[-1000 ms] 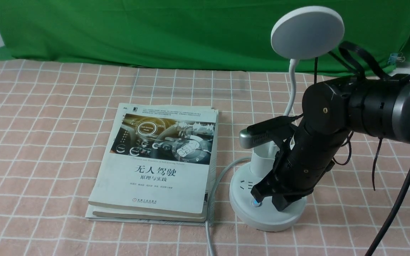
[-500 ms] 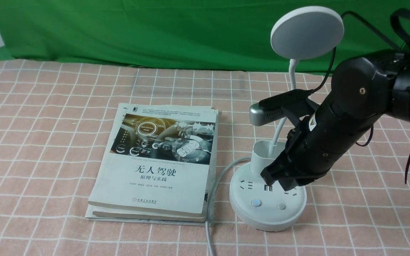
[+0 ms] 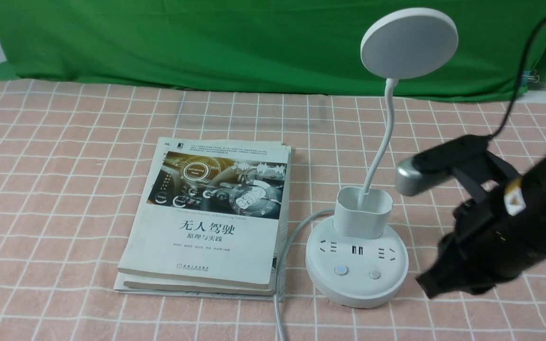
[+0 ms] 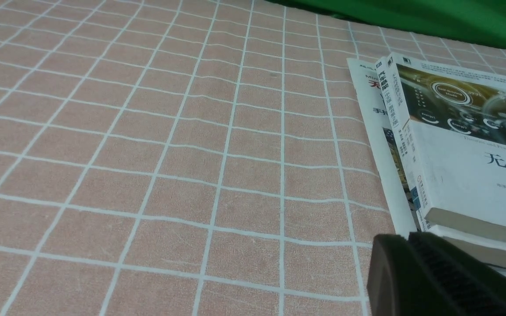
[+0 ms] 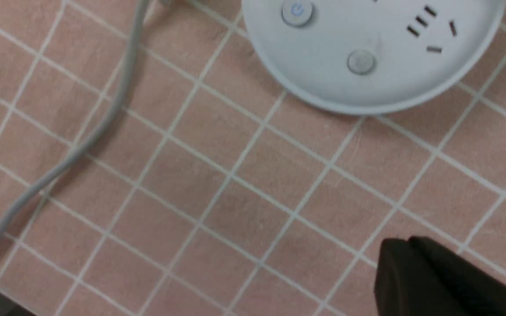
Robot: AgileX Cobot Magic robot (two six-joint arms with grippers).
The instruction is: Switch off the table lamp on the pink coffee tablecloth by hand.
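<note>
The white table lamp stands on the pink coffee tablecloth [image 3: 64, 166], its disc head [image 3: 409, 42] raised on a thin bent neck above the cup holder [image 3: 363, 213] and round base [image 3: 356, 289]. Two buttons [image 3: 341, 270] sit at the front of the base and also show in the right wrist view [image 5: 297, 11]. My right gripper [image 3: 427, 286], the hand, hovers just right of the base, shut and empty, clear of the lamp [image 5: 406, 241]. Low over the cloth beside the books, my left gripper [image 4: 409, 239] is shut with nothing in it.
A stack of books [image 3: 216, 213] lies left of the lamp, and its near corner [image 4: 464, 145] shows in the left wrist view. The lamp's grey cable [image 3: 292, 237] runs between books and base toward the front edge [image 5: 103, 123]. A green backdrop [image 3: 206, 42] hangs behind.
One second ago my right gripper's tip was down on the right button of the base. It has since lifted and drawn back to the right, off the lamp.
</note>
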